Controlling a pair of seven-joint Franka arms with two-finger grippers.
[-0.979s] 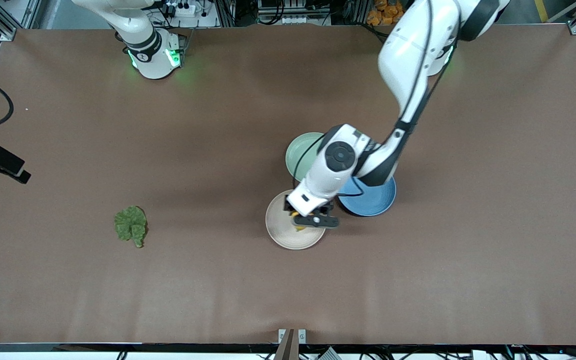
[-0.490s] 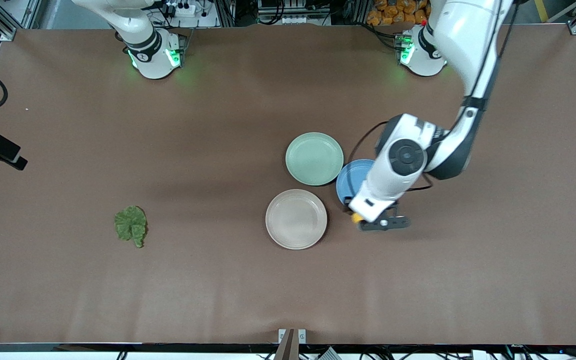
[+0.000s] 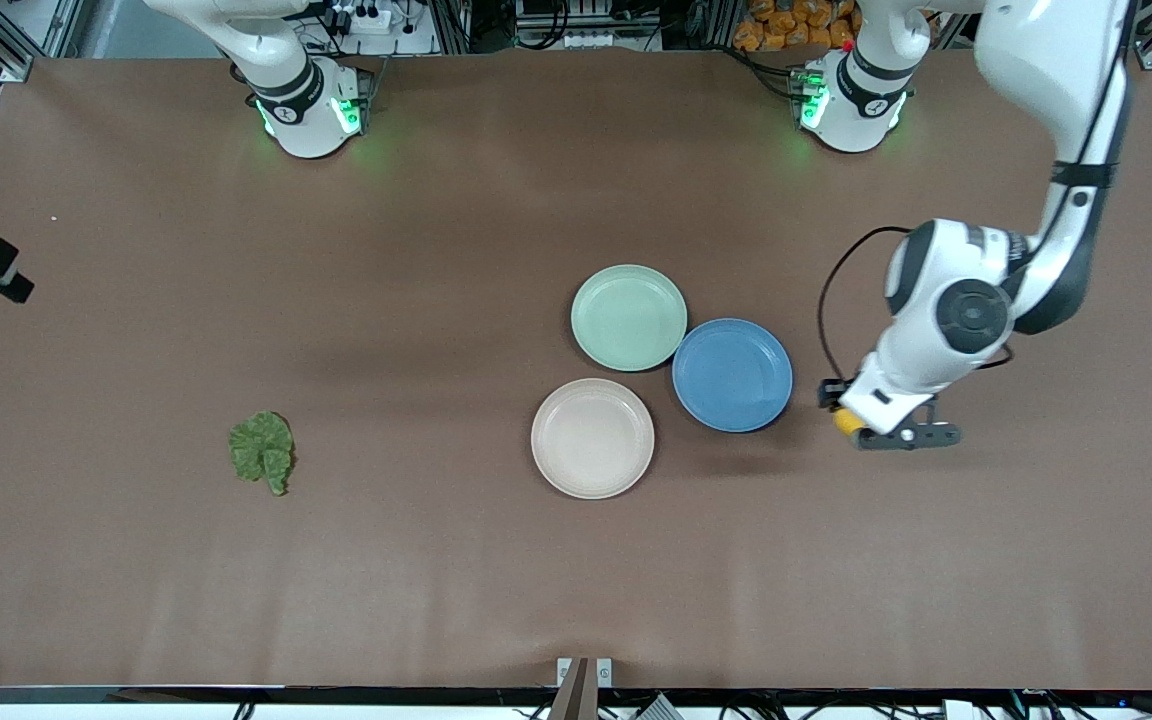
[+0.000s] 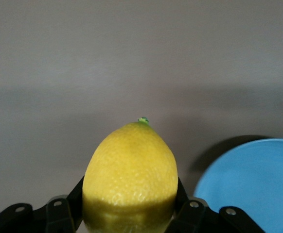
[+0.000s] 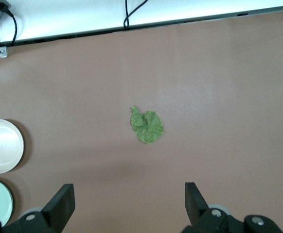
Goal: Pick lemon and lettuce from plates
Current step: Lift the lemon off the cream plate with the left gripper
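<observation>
Table (image 3: 436, 600) first: big, brown and flat.

Next, long white left arm (image 3: 1056, 120). Was low over the round beige-cream plate (image 3: 592, 438) a second ago. Swung past the round blue plate (image 3: 732, 375) half a second ago. Now reaches out over bare table, between the blue plate and the edge at the left arm's end.

Then three plates, close together near the middle of the table. Round pale mint green plate (image 3: 628, 317) sits farthest from the front edge, just beside the other two. Nothing seen on any of them now.

Then crinkled dark green lettuce leaf (image 3: 262, 450). Has not moved. Lies flat on bare table toward the right arm's end, well apart from the plates and closer to the front edge than to the robots' edge.

Then black two-finger left gripper (image 3: 881, 428). Closed tight on the small yellow oval lemon (image 4: 130, 179), one finger on each side, the green tip poking out. Up in the air over bare table, with the blue plate's rim seen close by in the left wrist view.

Last, black right gripper (image 5: 127, 204). Fingers spread wide, holding nothing. Hangs high near the table's edge at the right arm's end, looking down at the lettuce, waiting.

So, both foods off the plates. Probably just needs the lemon set down on the table.
</observation>
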